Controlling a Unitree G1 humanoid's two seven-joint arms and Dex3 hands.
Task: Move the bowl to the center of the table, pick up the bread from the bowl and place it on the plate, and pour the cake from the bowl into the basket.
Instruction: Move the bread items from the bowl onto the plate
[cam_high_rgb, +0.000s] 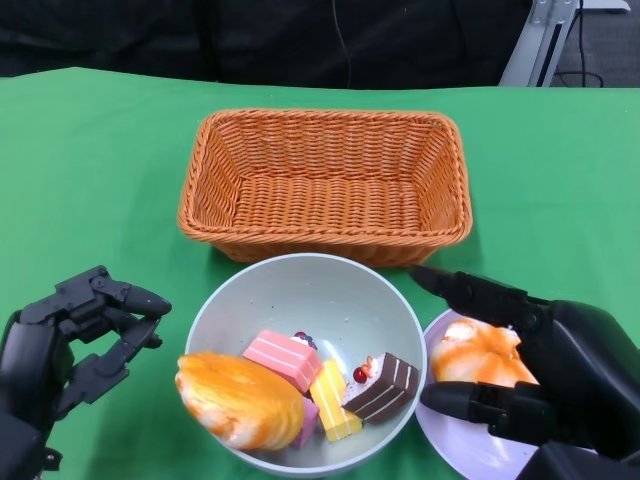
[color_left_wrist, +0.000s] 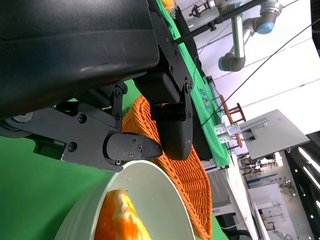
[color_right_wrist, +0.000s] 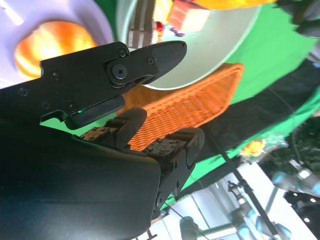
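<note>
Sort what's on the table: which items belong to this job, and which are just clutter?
Job items: bowl, bread on its rim, cake pieces inside, plate already holding one bread, basket.

Clutter: none on the green cloth; only lab equipment beyond the table.

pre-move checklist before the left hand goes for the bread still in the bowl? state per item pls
1. Bowl sits between both hands, in front of the basket: ok.
2. One bread already on the plate: ok.
3. Second bread lies at the bowl's near-left rim, reachable from above: ok.
4. Left hand holds nothing: ok.
5. Right hand released the plate bread: ok.
6. Cake pieces remain in the bowl, beside the bread: ok.
</note>
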